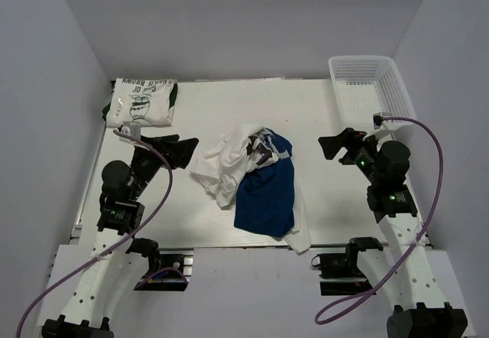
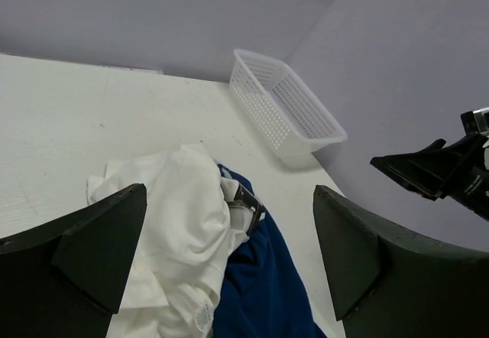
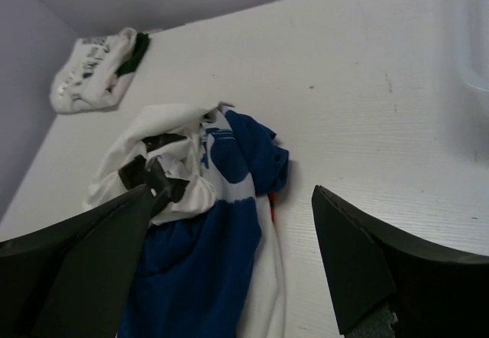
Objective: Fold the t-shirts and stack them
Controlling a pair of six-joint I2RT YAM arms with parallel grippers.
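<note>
The mesh basket [image 1: 361, 86] stands far right; the blue t-shirt [image 1: 266, 194] and white t-shirt [image 1: 224, 166] lie heaped outside it. The left gripper [image 1: 177, 148] and right gripper [image 1: 335, 146] gape wide.

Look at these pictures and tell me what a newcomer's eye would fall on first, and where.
The blue shirt stands out most, tangled with a white shirt in a heap at the middle of the pale table. A folded shirt lies at the far left corner, and a white basket sits at the far right one. The left gripper and right gripper flank the heap, both open.
</note>
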